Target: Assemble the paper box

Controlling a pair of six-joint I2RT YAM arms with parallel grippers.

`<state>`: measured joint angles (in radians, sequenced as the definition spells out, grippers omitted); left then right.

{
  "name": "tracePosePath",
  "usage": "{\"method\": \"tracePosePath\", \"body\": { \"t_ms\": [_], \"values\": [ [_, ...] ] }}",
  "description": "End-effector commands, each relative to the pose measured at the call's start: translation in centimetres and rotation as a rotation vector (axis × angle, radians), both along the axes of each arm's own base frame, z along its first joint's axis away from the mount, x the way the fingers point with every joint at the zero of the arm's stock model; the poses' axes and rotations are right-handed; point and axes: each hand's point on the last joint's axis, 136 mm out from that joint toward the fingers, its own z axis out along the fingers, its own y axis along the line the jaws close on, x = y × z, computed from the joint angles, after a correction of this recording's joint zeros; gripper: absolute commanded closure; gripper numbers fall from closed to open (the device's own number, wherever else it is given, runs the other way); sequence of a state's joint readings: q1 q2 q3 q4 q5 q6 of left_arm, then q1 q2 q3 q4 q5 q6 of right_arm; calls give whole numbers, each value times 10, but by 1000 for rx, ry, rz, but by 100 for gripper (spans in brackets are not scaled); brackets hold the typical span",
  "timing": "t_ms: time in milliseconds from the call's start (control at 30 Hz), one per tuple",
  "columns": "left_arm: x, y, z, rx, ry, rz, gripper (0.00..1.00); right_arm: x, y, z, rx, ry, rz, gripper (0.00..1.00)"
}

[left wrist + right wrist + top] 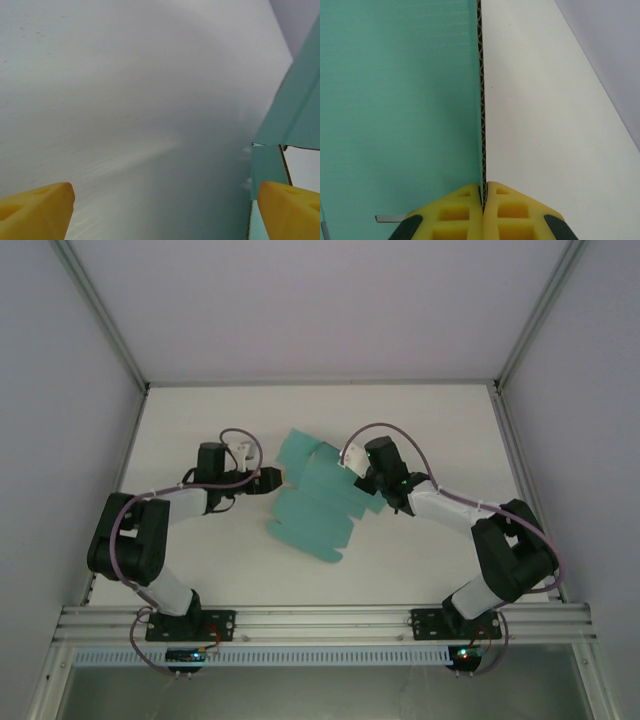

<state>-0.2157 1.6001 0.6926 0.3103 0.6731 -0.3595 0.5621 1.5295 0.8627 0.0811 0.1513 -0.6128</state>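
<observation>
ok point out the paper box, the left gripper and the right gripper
paper box [315, 502], top external view, middle of the teal sheet
left gripper [164, 197], left wrist view, midway between its open yellow fingers
right gripper [483, 192], right wrist view, where its fingers pinch the sheet's edge

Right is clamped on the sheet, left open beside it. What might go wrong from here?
The right gripper pinches only the thin edge of the paper box; a pull may slip or crease it.
The left gripper is open with the sheet at one finger, not centred; closing may miss or shove it.
</observation>
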Motion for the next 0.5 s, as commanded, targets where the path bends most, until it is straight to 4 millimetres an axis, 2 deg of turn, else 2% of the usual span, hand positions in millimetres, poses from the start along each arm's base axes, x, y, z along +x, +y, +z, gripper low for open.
{"method": "tracePosePath", "body": {
  "t_ms": [0, 167, 467],
  "values": [
    [-8, -19, 18, -104, -49, -117, 11, 3, 12, 11, 71, -1, 6, 100],
    [-16, -34, 39, -198, -118, -181, 14, 3, 13, 11, 106, 3, -16, 100],
    [-25, -69, 45, -230, -134, -304, 19, -7, 27, 21, 234, 54, 21, 100]
  ]
}}
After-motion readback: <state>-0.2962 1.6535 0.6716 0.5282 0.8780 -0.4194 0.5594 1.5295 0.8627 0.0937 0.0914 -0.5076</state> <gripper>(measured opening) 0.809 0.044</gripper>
